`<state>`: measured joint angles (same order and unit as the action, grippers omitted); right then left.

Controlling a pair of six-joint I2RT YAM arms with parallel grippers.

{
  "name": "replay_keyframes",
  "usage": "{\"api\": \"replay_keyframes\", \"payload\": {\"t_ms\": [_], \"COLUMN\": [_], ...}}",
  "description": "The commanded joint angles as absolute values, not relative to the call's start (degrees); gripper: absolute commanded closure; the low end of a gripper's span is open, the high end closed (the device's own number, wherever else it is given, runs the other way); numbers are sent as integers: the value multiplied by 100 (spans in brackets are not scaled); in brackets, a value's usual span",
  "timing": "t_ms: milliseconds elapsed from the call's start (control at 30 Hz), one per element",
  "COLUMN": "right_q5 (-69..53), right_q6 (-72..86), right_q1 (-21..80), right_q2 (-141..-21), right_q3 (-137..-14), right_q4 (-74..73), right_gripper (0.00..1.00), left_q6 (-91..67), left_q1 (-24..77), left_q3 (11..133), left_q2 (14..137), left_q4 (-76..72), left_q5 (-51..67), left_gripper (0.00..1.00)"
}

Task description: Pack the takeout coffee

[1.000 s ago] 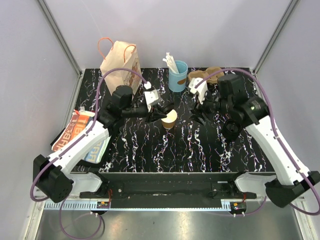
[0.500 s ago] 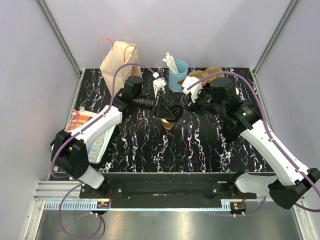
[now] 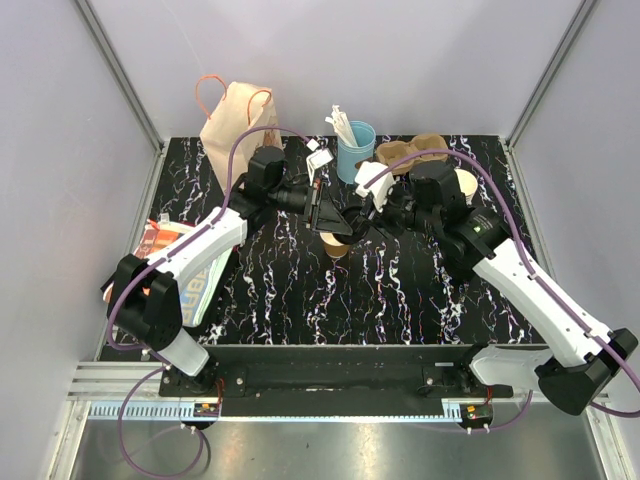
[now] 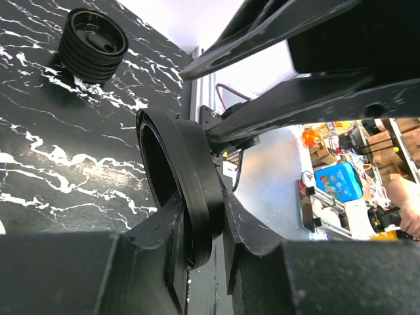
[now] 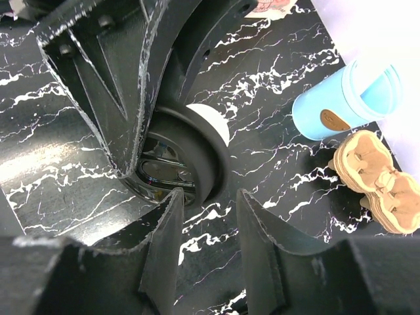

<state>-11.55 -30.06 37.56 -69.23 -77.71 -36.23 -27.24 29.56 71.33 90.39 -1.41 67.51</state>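
Moved: right gripper [image 5: 209, 197] nearer lid [image 4: 195, 172], above cup [image 3: 337, 246]; jaws parted, empty.
Lid: clamped edge-on in left gripper [image 4: 200, 202].

Small tan paper cup [image 3: 337, 247], pale inside, upright on the counter [image 3: 300, 300] near its middle. Round black lid [image 4: 187, 190], ridged at the rim, pinched edge-on in the left gripper [image 4: 200, 216], tilted high over the cup's mouth.
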Motion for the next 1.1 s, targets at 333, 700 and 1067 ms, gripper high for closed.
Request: {"api": "replay_keyframes", "payload": {"t_ms": [333,700,1067], "right_q5": [-1063,-984,-1046], "right_q6": [-3059,-3059,-3024], "right_q1": [3955,3955,3964], "right_q2": [-7084,-7128,-7163], "right_q3": [-7629,-7752,-7752], "right_q4": [-3199,-3199,-3199], "right_gripper": [63,78,100], "left_q6": [-3120,-3067,-3076], "left_q1": [2918,2927,2918], "left_q3": [7321,7242,7251], "left_q2": [9079,9027,9035], "left_q4": [-747,-747,-747], "left_q5": [7058,7031,7040], "left_gripper": [83,83,70]}}
